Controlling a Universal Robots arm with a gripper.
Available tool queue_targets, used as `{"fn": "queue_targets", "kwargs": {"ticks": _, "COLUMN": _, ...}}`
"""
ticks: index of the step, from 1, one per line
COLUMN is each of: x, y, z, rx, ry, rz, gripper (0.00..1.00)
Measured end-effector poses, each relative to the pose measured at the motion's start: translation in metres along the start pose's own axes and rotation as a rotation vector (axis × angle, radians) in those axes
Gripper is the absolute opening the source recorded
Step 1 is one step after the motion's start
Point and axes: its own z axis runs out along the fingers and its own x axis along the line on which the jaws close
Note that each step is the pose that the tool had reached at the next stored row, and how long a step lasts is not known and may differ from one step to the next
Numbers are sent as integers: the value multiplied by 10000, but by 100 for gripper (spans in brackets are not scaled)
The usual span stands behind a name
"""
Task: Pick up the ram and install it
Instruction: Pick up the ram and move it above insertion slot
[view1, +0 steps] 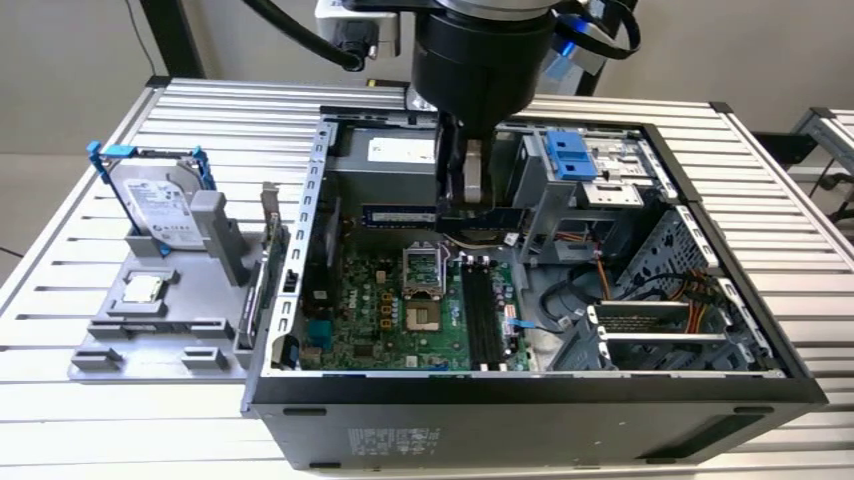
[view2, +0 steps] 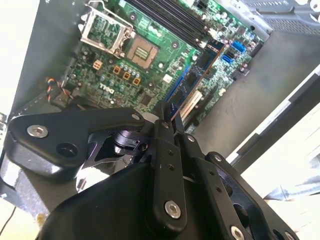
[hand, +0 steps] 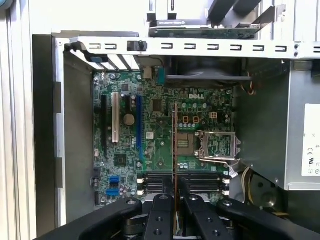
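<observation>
My gripper (hand: 174, 187) hangs over the open computer case (view1: 287, 300). Its jaws are pulled in narrow and they pinch the ram (hand: 174, 145) near its middle. In the first wrist view I see the ram from its thin edge, so it looks like a skinny stick poking out past the jaws over the green motherboard (hand: 150, 150). In the exterior view it is a bluish strip that sticks out of the gripper on both sides, up in the air inside the case. It does not touch the board. The long black memory slots (view1: 483, 310) lie on the board, and the ram is not in any of them. The square socket (hand: 217, 145) sits just beside the ram's line in the first wrist view. Outside the case, on the exterior view's left, a silver hard drive (view1: 160, 205) with blue brackets stands in a grey holder (view1: 147, 345). A small silver chip (view1: 140, 288) lies flat on that holder, near the drive.
</observation>
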Motion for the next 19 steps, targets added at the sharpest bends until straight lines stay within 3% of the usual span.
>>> {"fn": "queue_targets", "kwargs": {"ticks": 10, "x": -107, "y": -139, "z": 0, "rx": 0, "ry": 0, "rz": -1, "gripper": 0}}
{"fn": "queue_targets", "kwargs": {"ticks": 19, "x": -127, "y": -266, "z": -1, "rx": 0, "ry": 0, "rz": 0, "gripper": 0}}
